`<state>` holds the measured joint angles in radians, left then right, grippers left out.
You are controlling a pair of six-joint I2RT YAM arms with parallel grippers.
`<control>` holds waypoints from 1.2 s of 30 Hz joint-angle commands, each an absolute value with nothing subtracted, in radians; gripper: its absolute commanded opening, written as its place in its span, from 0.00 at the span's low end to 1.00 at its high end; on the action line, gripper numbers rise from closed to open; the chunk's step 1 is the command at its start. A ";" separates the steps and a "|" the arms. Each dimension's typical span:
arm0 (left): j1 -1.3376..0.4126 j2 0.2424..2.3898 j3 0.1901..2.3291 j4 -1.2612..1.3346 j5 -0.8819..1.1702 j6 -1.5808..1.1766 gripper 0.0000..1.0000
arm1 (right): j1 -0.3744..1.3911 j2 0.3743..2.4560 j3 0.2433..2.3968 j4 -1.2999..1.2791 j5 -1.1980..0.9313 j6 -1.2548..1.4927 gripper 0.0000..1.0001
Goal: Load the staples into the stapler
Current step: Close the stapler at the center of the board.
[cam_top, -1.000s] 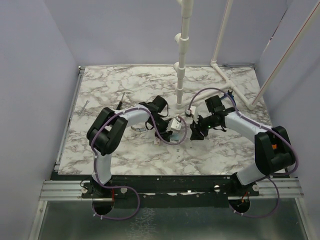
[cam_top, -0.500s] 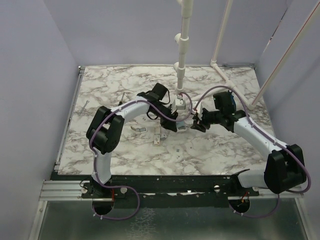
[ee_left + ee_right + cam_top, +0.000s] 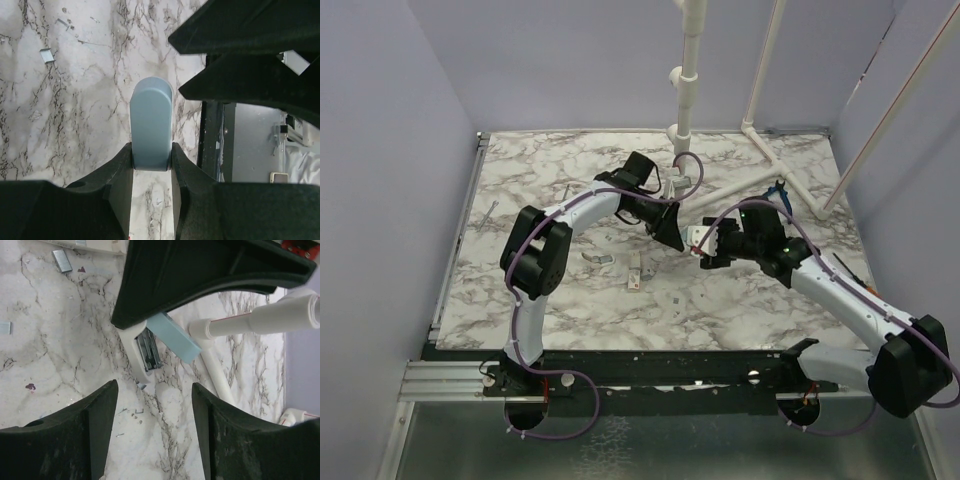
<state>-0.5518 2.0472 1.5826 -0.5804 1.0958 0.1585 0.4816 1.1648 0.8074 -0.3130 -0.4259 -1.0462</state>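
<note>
One stapler [image 3: 170, 335]. One strip of staples [image 3: 149, 352] sits in its open channel. Two loose strips lie on the one counter [image 3: 570, 300] in the right wrist view: a whole strip [image 3: 62, 261] and an edge-cut strip [image 3: 4, 327]. The left wrist view shows one strip, possibly one of those same two. One white oblong box [image 3: 638, 270]. Two arms, the left arm [image 3: 585, 212] and the right arm [image 3: 840, 292], each with two fingers [image 3: 80, 440], four fingers in all. Five lengths of white pipe [image 3: 685, 100].
</note>
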 commanded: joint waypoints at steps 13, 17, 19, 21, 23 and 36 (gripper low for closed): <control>-0.578 2.061 1.598 -0.583 1.128 0.098 0.00 | 0.631 1.233 0.757 -0.089 -0.054 -1.133 0.72; -0.584 2.068 1.605 -0.615 1.109 0.135 0.00 | 0.642 1.252 0.764 -0.102 -0.041 -1.170 0.76; -0.587 2.075 1.612 -0.635 1.109 0.151 0.00 | 0.649 1.261 0.771 -0.113 -0.047 -1.183 0.76; -0.592 2.083 1.620 -0.656 1.105 0.171 0.00 | 0.660 1.275 0.777 -0.118 -0.041 -1.194 0.77; -0.596 2.091 1.625 -0.678 1.100 0.195 0.00 | 0.667 1.288 0.784 -0.122 -0.032 -1.206 0.77; -0.611 2.125 1.693 -0.783 1.108 0.277 0.00 | 0.698 1.348 0.807 -0.169 -0.070 -1.237 0.71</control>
